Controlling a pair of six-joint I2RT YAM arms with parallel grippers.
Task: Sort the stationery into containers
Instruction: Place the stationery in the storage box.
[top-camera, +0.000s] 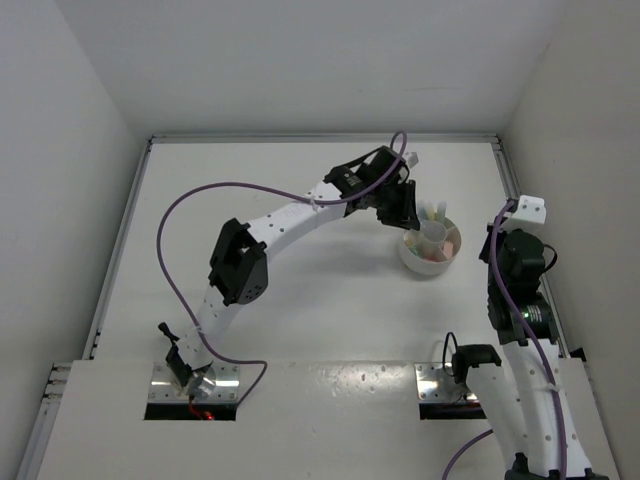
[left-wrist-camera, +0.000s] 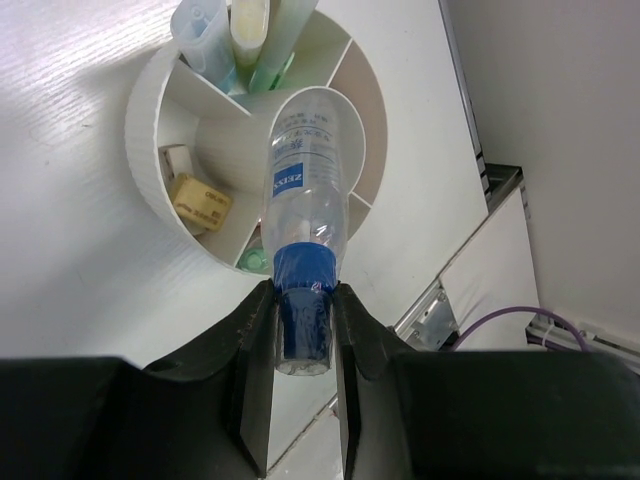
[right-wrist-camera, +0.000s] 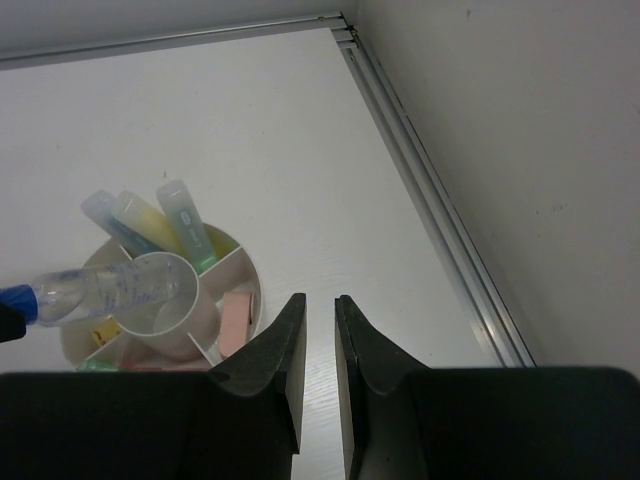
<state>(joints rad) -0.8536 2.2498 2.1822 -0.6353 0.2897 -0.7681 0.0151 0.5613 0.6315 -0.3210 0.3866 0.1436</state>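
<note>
The round white divided bowl (top-camera: 412, 262) stands at the right of the table. My left gripper (top-camera: 405, 212) hovers over it, shut on the blue end of a small clear plastic bottle (left-wrist-camera: 305, 190); its other end points into the bowl's centre cup (left-wrist-camera: 352, 130). Light-blue, yellow and green highlighters (left-wrist-camera: 245, 30) stand in one compartment. Beige eraser blocks (left-wrist-camera: 200, 200) lie in another, and a pink block (right-wrist-camera: 232, 320) in a third. My right gripper (right-wrist-camera: 320, 305) is empty, its jaws nearly together, to the right of the bowl (right-wrist-camera: 250, 275) above bare table.
White walls enclose the table; the right wall and its metal rail (right-wrist-camera: 440, 210) run close to the bowl. Square metal plates (top-camera: 195, 382) (top-camera: 440, 382) sit by the arm bases at the near edge. A purple cable (top-camera: 200, 195) loops off the left arm.
</note>
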